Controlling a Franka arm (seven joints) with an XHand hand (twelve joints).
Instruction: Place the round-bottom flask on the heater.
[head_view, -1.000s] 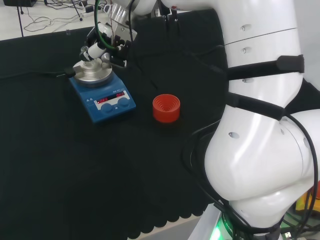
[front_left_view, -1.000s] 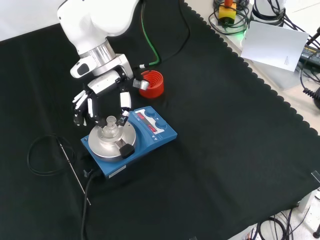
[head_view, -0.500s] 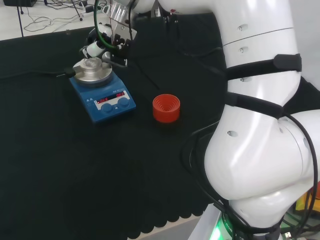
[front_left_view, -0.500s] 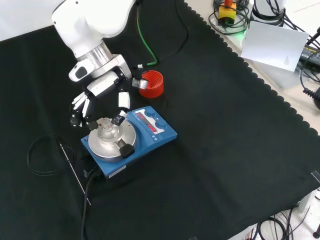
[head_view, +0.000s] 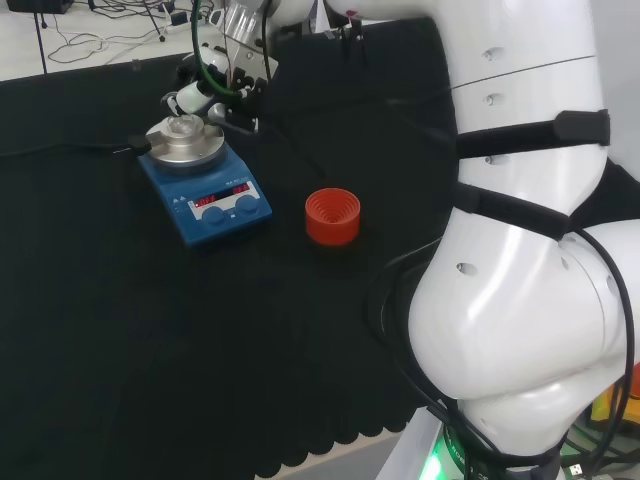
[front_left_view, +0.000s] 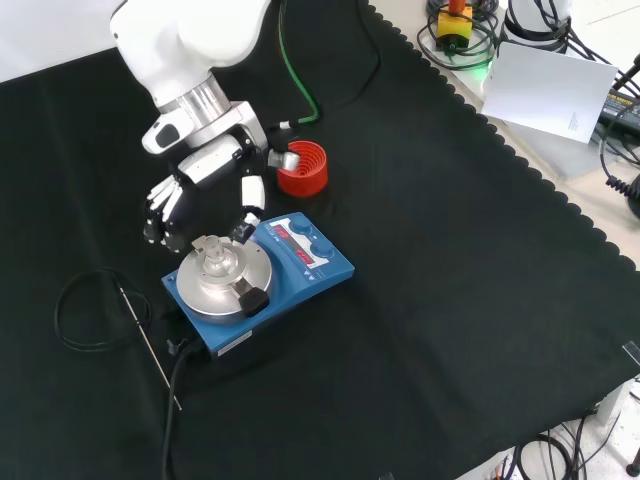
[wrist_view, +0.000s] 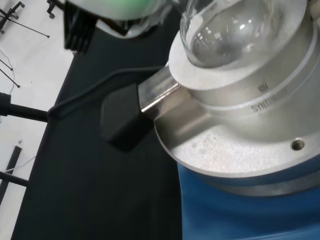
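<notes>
We saw the round-bottom flask (front_left_view: 214, 254) seated on the heater (front_left_view: 255, 281), our hand (front_left_view: 200, 180) above it, fingers spread, holding nothing.

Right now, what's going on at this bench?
A robot arm has set a flask into the metal block of the blue heater. The hand is open just above it, fingers off the glass. The red stand sits empty on the cloth beside the heater.

clear glossy glass flask (wrist_view: 230, 30) in a matt grainy metal heater (wrist_view: 250, 130).
</notes>
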